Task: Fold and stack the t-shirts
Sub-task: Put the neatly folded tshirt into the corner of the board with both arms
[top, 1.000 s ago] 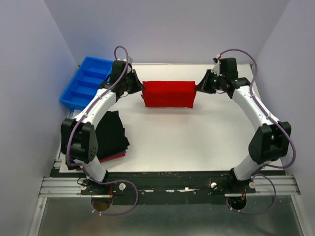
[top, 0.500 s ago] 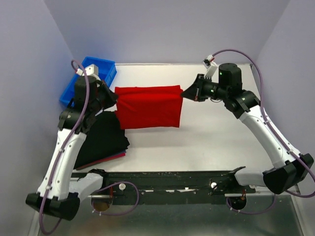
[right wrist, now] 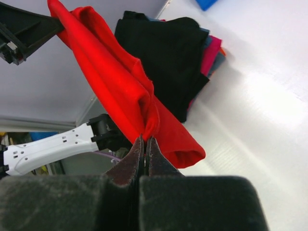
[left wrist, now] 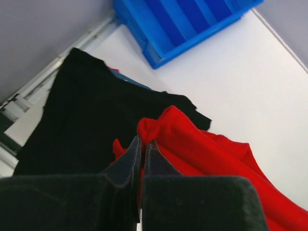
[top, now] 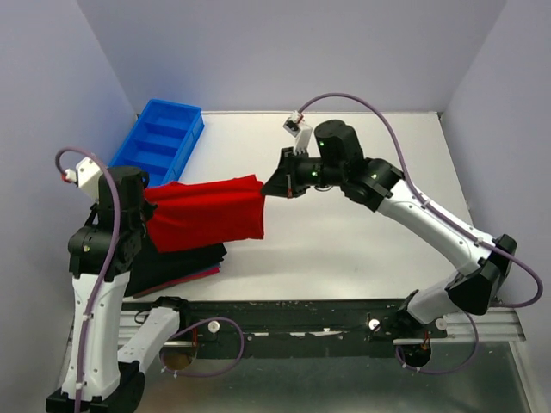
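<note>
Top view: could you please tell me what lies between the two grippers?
The folded red t-shirt spans that stretch, the left gripper and right gripper each pinching one end; the top view shows it.

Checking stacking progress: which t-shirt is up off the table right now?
The bright red t-shirt, held in the air between the left end effector and right end effector; the black t-shirt lies folded underneath.

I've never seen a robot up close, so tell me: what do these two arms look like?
The left arm and right arm have white links, black joints and looping purple cables. Each black end effector has two thin tapering fingers.
</note>
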Tool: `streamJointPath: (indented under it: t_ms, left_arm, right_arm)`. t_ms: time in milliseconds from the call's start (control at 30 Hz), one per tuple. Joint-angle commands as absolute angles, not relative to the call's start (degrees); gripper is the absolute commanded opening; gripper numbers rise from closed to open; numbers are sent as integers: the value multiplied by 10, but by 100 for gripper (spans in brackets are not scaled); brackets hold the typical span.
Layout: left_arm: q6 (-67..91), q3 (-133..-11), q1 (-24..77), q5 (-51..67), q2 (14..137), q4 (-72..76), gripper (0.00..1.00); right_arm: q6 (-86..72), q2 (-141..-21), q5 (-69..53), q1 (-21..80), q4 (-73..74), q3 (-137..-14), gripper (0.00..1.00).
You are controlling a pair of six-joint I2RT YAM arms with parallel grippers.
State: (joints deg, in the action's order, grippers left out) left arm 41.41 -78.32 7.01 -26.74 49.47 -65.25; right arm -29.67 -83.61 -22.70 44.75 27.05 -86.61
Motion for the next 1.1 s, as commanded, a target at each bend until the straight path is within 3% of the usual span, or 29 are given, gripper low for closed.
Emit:
streamJointPath:
  t_ms: [0,167,367,833,1067]
  left_arm:
    - [516,-797,54,-500,437,-761,0]
    - [519,-776,54,-575,376,-760,0]
    - [539,-759,54,-628,385,-784,0]
    - [553,-666,54,-645,410,-757,0]
    - [591,-696,54,-649,411,-809,0]
  right_arm:
    - [-301,-863,-182,486,281,-923,1]
    - [-302,-903,-167,541,282,-957,1]
    - [-315,-952,-160,579,272,-983,1]
    - [-328,-1027,-144,594,273,-1027,1]
    - [-325,-1013,-153,593,281,-1024,1]
